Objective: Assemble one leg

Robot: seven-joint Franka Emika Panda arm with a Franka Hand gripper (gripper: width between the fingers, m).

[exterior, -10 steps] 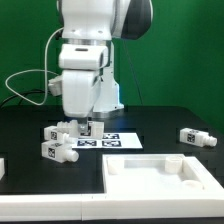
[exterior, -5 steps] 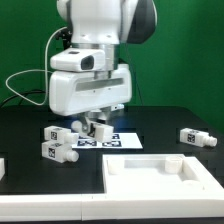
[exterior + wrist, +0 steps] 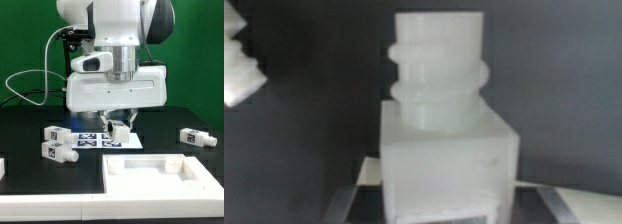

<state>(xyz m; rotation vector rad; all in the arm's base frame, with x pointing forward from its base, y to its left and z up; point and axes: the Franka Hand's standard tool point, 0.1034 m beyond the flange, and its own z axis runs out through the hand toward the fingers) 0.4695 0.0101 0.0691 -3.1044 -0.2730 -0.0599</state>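
My gripper (image 3: 118, 127) is shut on a leg (image 3: 119, 131), a small white peg with a tagged square end, and holds it just above the marker board (image 3: 98, 141). In the wrist view the held leg (image 3: 445, 130) fills the middle, its round stem pointing away from the fingers (image 3: 356, 190). Two more legs (image 3: 57, 132) (image 3: 58, 151) lie at the exterior view's left of the board. Another leg (image 3: 197, 137) lies at the exterior view's right. The large white tabletop (image 3: 165, 186) lies in front.
A small white part (image 3: 2, 166) shows at the left edge of the exterior view. A white cable (image 3: 25, 85) hangs behind the arm. A white part edge (image 3: 235, 60) shows in the wrist view.
The arm has swung toward the exterior view's right with the leg in its gripper, from beside the two left legs to over the marker board.
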